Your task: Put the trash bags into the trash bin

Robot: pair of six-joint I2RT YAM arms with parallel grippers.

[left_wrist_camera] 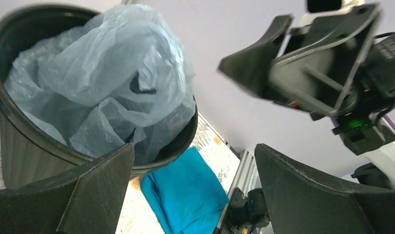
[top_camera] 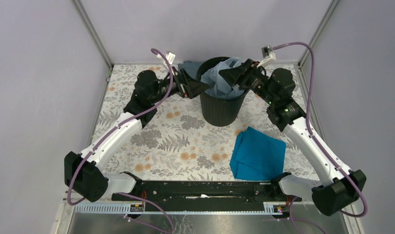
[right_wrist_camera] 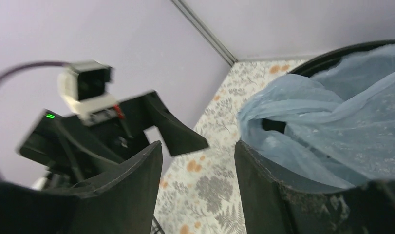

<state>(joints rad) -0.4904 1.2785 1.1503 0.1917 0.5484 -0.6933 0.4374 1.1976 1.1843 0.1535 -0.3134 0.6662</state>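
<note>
We see a tabletop (top_camera: 185,146) covered in a pale print of grey ferns and orange flowers, closed in by plain walls on three sides. The black trash bin (top_camera: 222,111) stands upright on it toward the far side, with a dull grey-blue cloth (top_camera: 189,66) lying just behind the bin's left shoulder. We find a bright teal cloth (top_camera: 257,153) folded flat, near and to the right, well apart from the bin.
</note>
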